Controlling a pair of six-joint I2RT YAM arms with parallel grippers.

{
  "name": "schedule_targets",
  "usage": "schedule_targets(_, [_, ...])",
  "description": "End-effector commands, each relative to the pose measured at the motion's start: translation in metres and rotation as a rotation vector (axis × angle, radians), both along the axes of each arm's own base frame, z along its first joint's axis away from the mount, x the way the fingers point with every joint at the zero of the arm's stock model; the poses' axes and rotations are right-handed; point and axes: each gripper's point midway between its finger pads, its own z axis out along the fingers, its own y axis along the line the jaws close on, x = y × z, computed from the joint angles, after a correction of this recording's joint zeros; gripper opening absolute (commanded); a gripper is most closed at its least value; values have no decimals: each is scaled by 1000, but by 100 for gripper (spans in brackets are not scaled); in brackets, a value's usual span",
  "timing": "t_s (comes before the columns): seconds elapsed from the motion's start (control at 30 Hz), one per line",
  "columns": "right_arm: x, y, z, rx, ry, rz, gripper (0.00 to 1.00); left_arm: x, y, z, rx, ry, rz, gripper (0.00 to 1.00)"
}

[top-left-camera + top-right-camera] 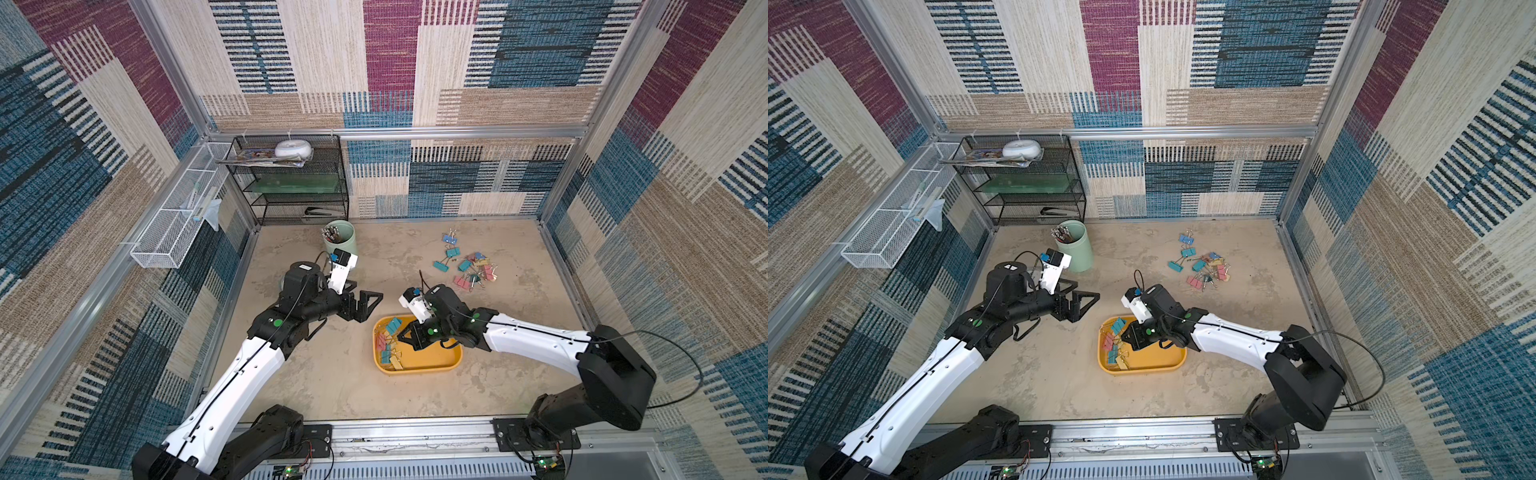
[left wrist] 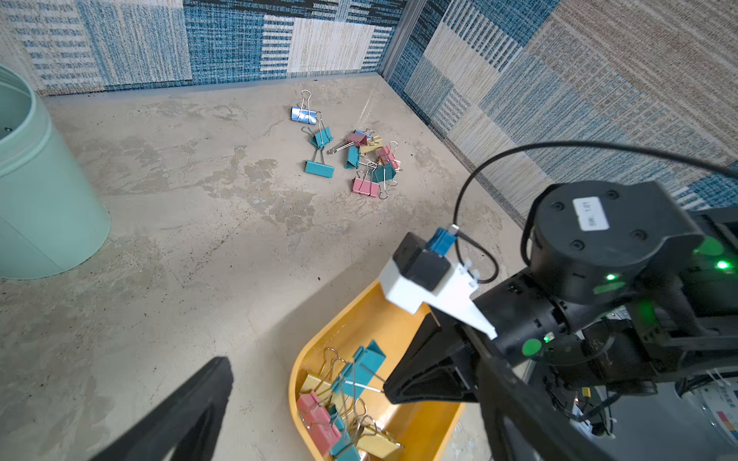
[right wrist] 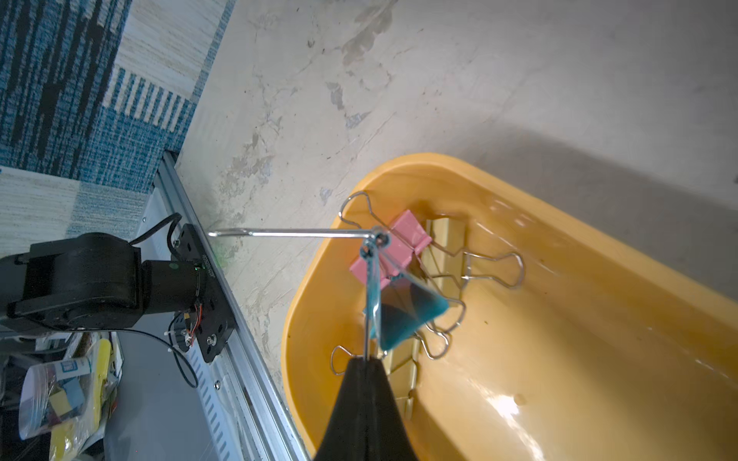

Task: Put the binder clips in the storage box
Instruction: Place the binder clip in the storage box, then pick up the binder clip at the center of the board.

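Over the yellow storage box (image 1: 436,358): right claw (image 3: 365,359) pinches a teal binder clip (image 3: 403,315) | some clips (image 1: 386,345) inside already | bigger pile (image 1: 471,268) waits beyond box on bench (image 1: 332,374) | left claw (image 1: 365,303) spread wide, empty.

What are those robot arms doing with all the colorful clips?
The right gripper is pinching a teal clip by its wire handle over the yellow storage box, where several clips already lie. A pile of clips waits on the table. The left gripper hangs open and empty nearby.

Robot lab cell: carpet-lined walls (image 1: 390,62), aluminium frame (image 1: 395,133).
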Motion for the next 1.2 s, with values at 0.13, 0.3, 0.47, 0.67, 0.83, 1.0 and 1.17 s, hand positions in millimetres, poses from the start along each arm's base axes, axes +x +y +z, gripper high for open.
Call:
schedule_targets(0.13, [7, 9, -22, -28, 13, -8, 0, 2, -1, 4, -9, -14, -6, 100])
schedule_targets(0.3, [4, 2, -32, -58, 32, -23, 8, 2, -1, 4, -7, -15, -4, 100])
schedule_targets(0.47, [10, -4, -18, -60, -13, -61, 23, 2, -1, 3, -6, -13, -4, 100])
schedule_targets(0.67, [43, -27, 22, -130, -186, -216, 32, 3, -1, 2, -5, -9, -5, 100])
schedule_targets(0.83, [97, -85, 80, -165, -417, -616, 35, 3, -1, 2, -4, -11, -5, 100])
schedule_targets(1.0, [148, -132, 112, -142, -500, -774, 36, 2, -1, 1, -2, -11, -4, 100])
schedule_targets(1.17, [199, -144, 86, -348, -477, -654, 37, 2, -1, 2, -3, -14, -5, 100])
